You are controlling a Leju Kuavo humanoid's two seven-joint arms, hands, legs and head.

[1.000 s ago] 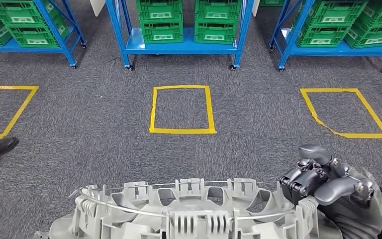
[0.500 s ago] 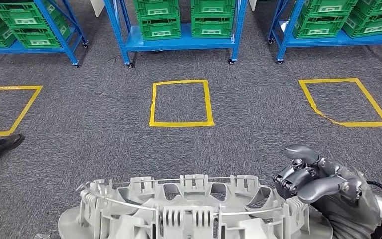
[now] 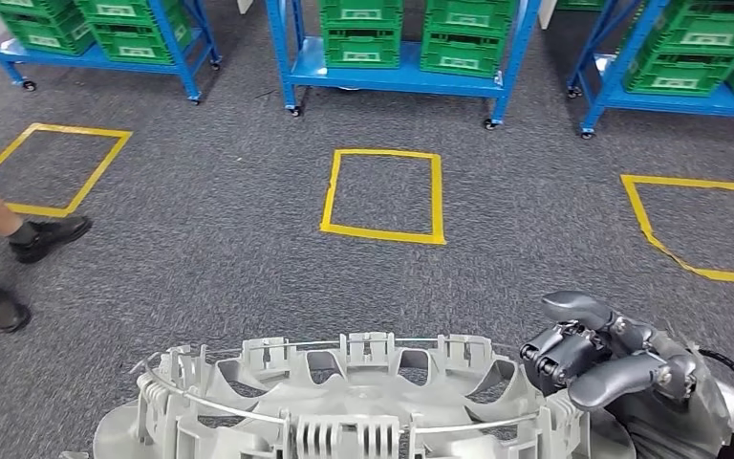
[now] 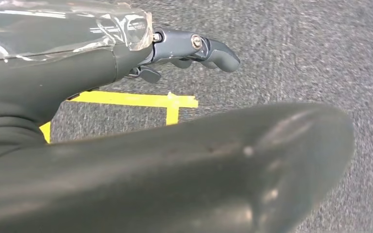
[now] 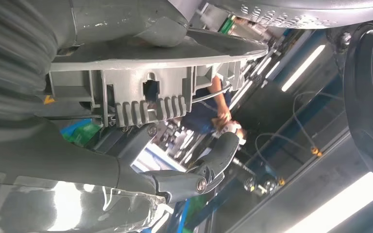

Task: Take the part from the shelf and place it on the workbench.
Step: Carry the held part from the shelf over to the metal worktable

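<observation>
Grey plastic, ribbed and ringed with clips, the part (image 3: 363,402) sits at the bottom centre of the head view, carried low in front of the robot. The right hand (image 3: 612,368), at the lower right, grips its rim with fingers curled over the edge — the right wrist view shows the same rim (image 5: 145,92) pressed against that hand. The left hand (image 4: 189,48) appears in its wrist view over carpet and yellow tape; it does not hold the part. Blue shelves (image 3: 401,76) of green crates (image 3: 358,38) stand along the top, and a person's legs (image 3: 19,229) are at the left edge. No workbench shows, so the carry likely calls for a level part, a steady grip and a wide berth around the person.
</observation>
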